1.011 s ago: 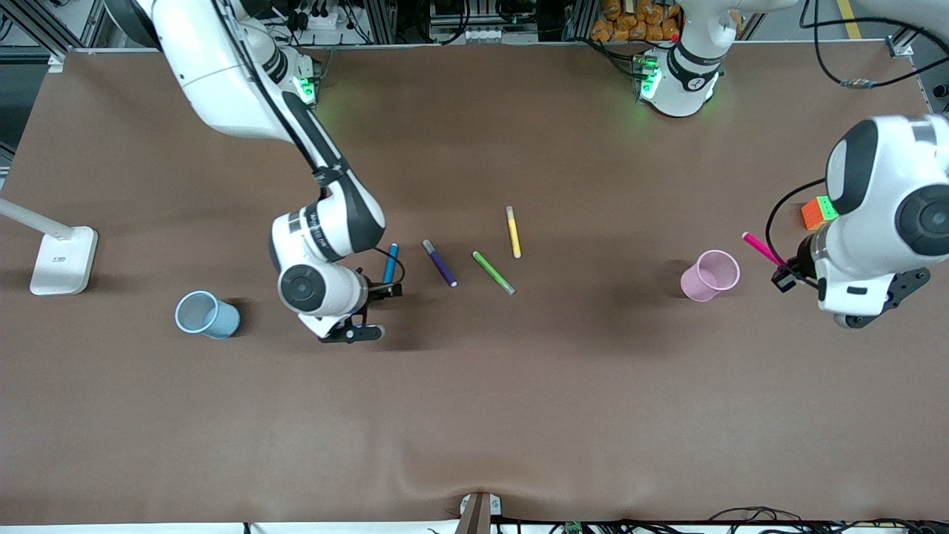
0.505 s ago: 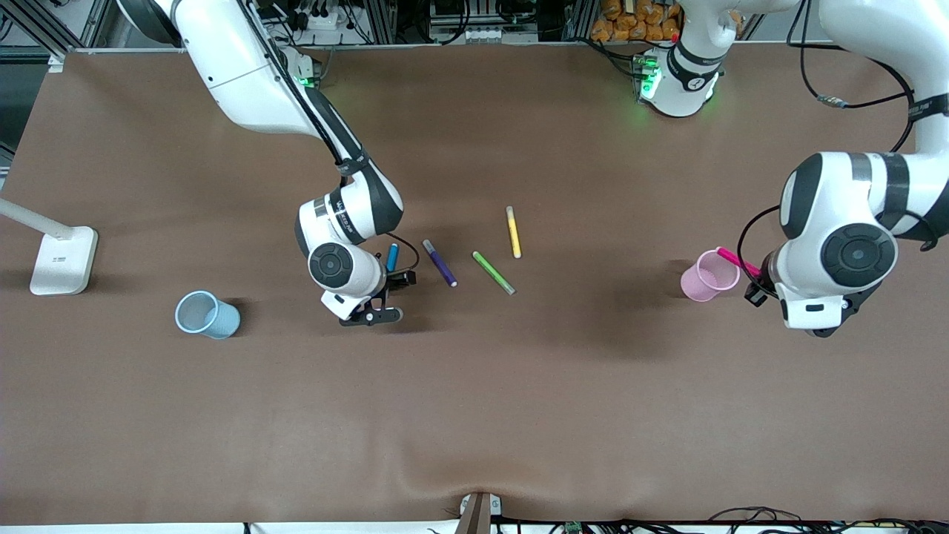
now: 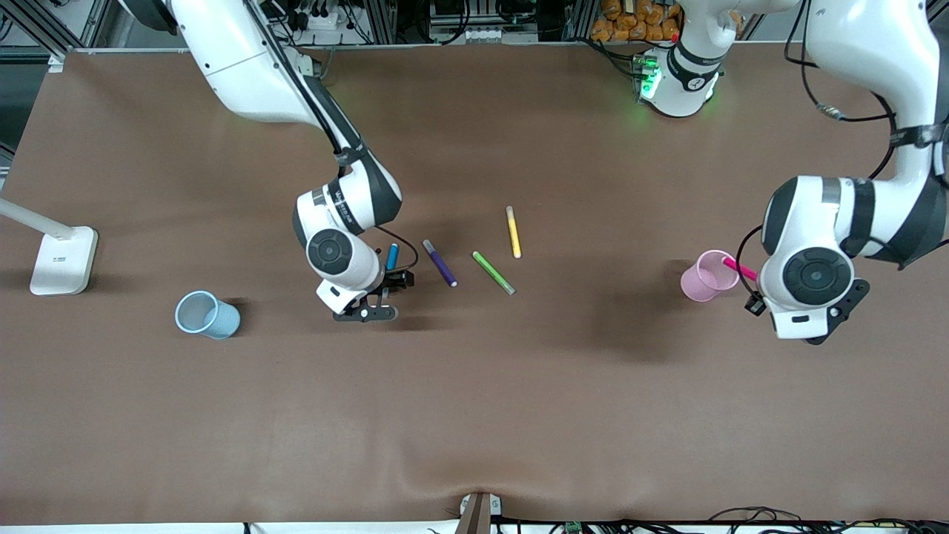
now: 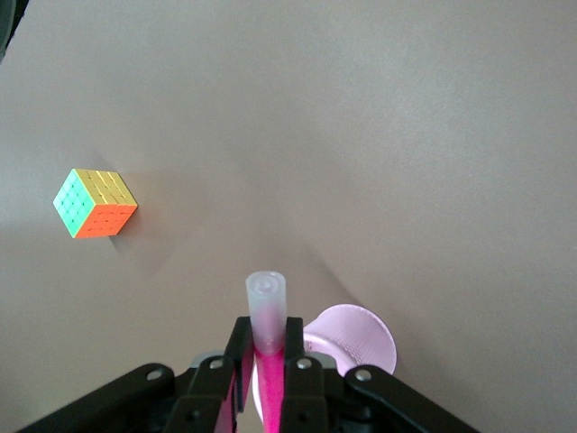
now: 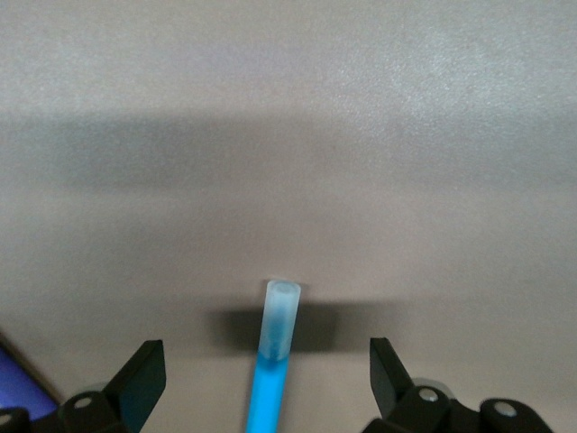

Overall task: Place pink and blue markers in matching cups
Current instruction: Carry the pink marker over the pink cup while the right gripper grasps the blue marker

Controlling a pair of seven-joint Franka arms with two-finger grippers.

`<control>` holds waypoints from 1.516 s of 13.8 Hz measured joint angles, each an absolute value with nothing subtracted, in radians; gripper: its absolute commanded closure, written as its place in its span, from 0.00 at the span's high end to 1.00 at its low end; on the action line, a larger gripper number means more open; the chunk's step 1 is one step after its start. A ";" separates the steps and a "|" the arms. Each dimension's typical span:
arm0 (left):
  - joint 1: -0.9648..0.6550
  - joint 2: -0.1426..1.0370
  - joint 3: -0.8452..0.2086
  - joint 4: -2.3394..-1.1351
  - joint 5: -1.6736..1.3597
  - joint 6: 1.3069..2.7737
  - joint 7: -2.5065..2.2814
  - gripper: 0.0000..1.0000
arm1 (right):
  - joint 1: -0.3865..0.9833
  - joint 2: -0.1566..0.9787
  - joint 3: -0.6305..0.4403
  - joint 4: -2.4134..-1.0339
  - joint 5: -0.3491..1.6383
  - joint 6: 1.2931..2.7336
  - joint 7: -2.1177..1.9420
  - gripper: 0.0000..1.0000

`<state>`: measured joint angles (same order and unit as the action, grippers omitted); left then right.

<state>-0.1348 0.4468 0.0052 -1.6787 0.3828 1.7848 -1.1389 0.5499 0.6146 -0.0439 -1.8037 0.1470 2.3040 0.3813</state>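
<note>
Both markers are in hand or nearly so, and no cup is filled yet.

My left tool holds the pink marker tightly between its fingers, just over the rim of the pink cup, so this drop is close. My right tool stands wide open around the blue marker, which lies on the table beside the purple pen; I judge the grasp is not made. The blue cup waits well apart, toward the right arm's end.
</note>
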 measured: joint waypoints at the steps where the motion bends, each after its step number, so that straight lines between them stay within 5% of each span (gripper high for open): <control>1: -0.138 0.462 0.005 -1.679 0.389 1.789 -1.160 0.00 | 0.560 0.607 -0.047 -1.821 0.142 2.332 0.386 1.00; 9: -0.158 0.498 0.004 -1.679 0.394 1.795 -1.200 0.00 | 0.571 0.602 -0.053 -1.905 0.137 2.444 0.388 1.00; 10: -0.161 0.499 0.003 -1.679 0.394 1.795 -1.200 0.00 | 0.571 0.602 -0.053 -1.905 0.137 2.444 0.388 0.91; 12: -0.174 0.501 0.003 -1.680 0.394 1.794 -1.219 0.00 | 0.571 0.602 -0.054 -1.905 0.137 2.444 0.389 0.19; 13: -0.179 0.504 0.003 -1.682 0.394 1.794 -1.229 0.00 | 0.571 0.602 -0.056 -1.905 0.137 2.444 0.389 0.00; 21: -0.182 0.511 0.005 -1.690 0.411 1.794 -1.239 0.00 | 0.568 0.597 -0.073 -1.895 0.136 2.452 0.389 0.00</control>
